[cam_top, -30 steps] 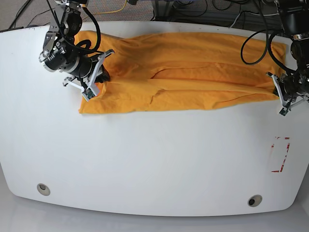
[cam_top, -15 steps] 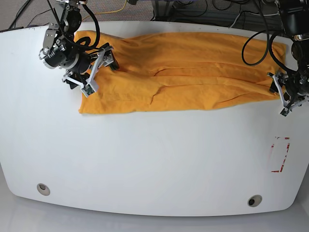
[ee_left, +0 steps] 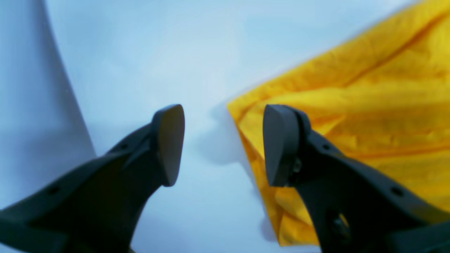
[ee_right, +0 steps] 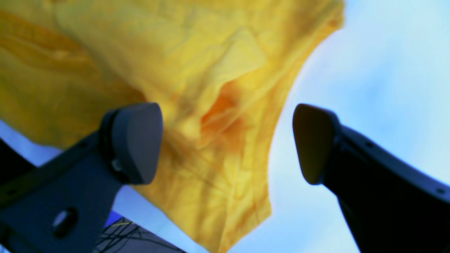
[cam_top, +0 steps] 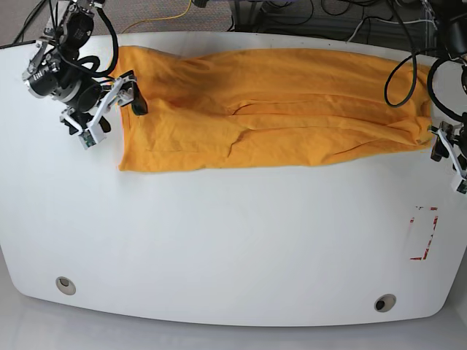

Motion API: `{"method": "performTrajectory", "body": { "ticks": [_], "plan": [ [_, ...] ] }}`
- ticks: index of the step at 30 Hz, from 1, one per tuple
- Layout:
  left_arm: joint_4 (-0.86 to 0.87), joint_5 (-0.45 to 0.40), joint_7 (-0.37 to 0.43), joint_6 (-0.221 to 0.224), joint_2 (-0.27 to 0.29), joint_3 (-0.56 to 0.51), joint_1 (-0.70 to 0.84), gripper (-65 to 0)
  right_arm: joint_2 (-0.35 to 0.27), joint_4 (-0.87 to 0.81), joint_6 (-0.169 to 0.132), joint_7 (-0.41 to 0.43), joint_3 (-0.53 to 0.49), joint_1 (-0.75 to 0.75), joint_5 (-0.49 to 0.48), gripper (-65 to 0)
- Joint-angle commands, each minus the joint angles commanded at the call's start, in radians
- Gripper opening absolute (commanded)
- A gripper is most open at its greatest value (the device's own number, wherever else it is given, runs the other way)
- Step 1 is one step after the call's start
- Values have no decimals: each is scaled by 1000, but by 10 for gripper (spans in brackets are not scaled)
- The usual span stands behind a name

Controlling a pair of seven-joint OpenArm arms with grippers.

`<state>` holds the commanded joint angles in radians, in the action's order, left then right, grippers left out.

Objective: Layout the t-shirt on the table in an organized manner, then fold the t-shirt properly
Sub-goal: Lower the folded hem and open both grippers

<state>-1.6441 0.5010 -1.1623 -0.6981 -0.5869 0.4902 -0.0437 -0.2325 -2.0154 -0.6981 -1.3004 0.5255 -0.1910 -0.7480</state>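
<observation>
Since before, both tools [cam_top: 109,109] off t-shirt [cam_top: 277,95]

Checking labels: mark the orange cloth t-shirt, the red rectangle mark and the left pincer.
orange cloth t-shirt [cam_top: 292,95]: base view, middle of the fabric.
red rectangular outline mark [cam_top: 425,233]: base view, its right side.
left pincer [ee_left: 223,144]: left wrist view, gap between its open tips.

On the base view you see the right tool [cam_top: 109,106] built of white struts on a black cylindrical wrist, with black cables looping at 12 o'clock. The left tool [cam_top: 452,149] shows similar white struts beneath looping black cables. On both wrist views, each dark finger [ee_left: 168,144] carries a rounded matte pad and small screw holes.
</observation>
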Motion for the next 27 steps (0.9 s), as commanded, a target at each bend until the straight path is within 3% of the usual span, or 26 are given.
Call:
{"method": "performTrajectory", "body": {
  "ticks": [6,20,23,27],
  "plan": [
    [0,0,0,0,29,-6,0,-318,51,68,0,0,0,51,2,-90],
    [3,0,0,0,31,0,8,-318,138,172,0,-23,0,49,-5,-103],
    [3,0,0,0,31,0,8,-318,158,172,0,-26,-2,51,-5,-184],
    [3,0,2,0,31,0,8,-318,167,176,0,-26,-2,51,-5,-387]
  ]
}}
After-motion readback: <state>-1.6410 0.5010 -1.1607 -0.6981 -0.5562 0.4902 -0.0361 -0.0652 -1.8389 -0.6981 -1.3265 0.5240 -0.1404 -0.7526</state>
